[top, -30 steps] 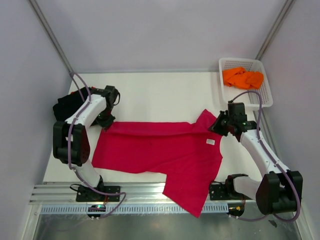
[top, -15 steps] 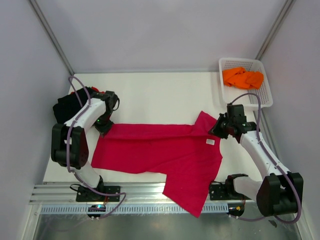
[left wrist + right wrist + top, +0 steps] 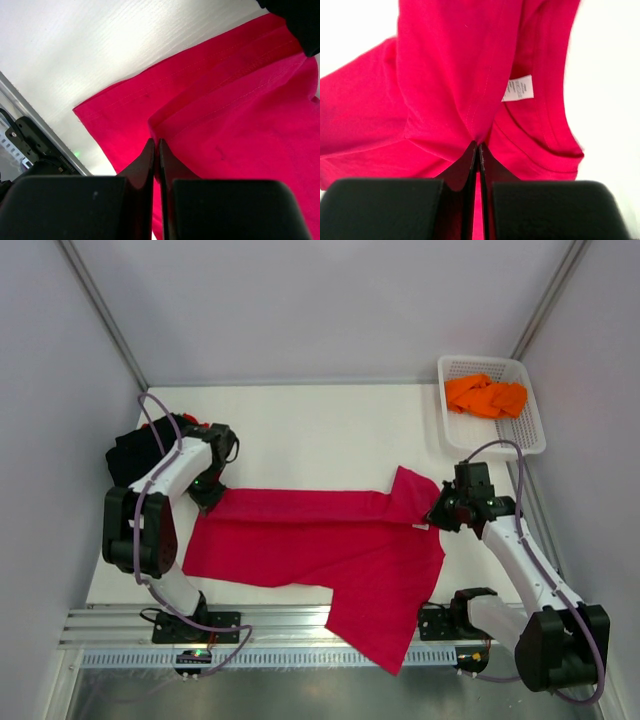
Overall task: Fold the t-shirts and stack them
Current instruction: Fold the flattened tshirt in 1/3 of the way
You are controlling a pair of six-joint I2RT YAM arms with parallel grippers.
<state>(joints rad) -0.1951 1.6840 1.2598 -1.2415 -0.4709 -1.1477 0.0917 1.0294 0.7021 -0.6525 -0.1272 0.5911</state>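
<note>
The red shirt (image 3: 320,540) lies spread across the near half of the desk (image 3: 320,430). Its far strip is doubled over toward the desk's near edge, and one end hangs off that edge at the desk's near right. The left arm (image 3: 180,465) has its jaws clenched on the fold's corner near the desk's left side; the left wrist view shows them pinching a doubled hem of the red shirt (image 3: 240,100). The right arm (image 3: 515,545) has its jaws clenched on bunched cloth at the desk's right side, just beside the white label (image 3: 518,88). A black shirt (image 3: 130,455) sits at the desk's left edge. An orange shirt (image 3: 485,395) lies in the basket (image 3: 500,435) at the desk's far right corner.
</note>
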